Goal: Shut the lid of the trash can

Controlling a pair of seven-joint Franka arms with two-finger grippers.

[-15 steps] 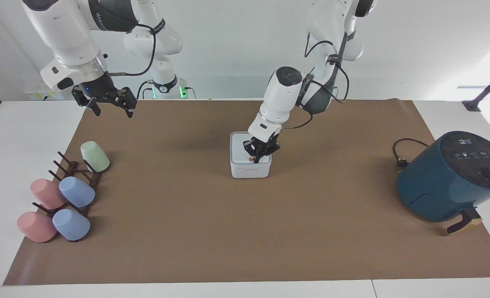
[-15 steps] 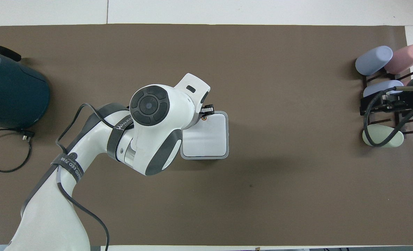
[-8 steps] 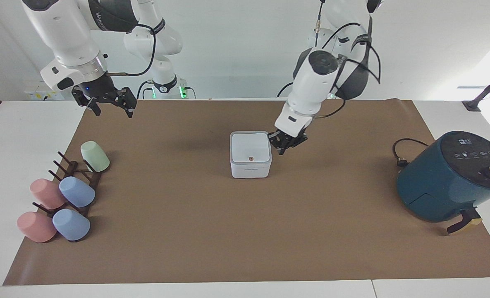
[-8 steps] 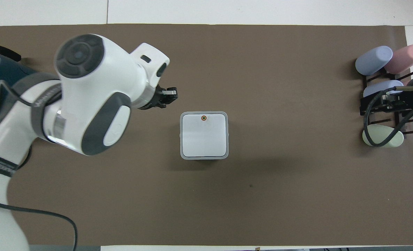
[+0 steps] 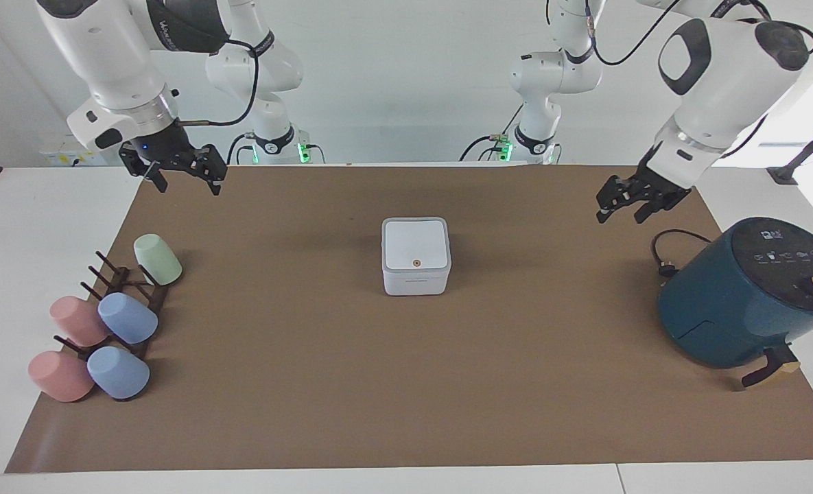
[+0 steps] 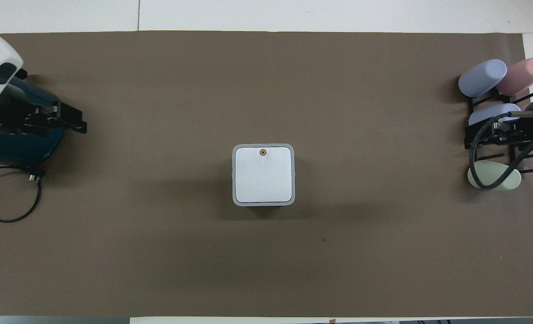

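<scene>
Lid (image 5: 415,245) is lying flat on the trash can (image 5: 416,278), so the left gripper (image 5: 629,199) and right gripper (image 5: 176,168) are hovering well apart, jaws spread

White lid (image 5: 415,245) lies flat, closing trash can (image 5: 416,281).

Both arms are glossy white with rounded housings and dark grey or black panels at the joints. Black cables loop along the links, strapped on by dark bands with white lettering. Green lights glow at both bases. A silver ring joins each wrist to its end effector. The left end effector (image 5: 630,199) and the right end effector (image 5: 180,171) are black, with angular fingers.
</scene>
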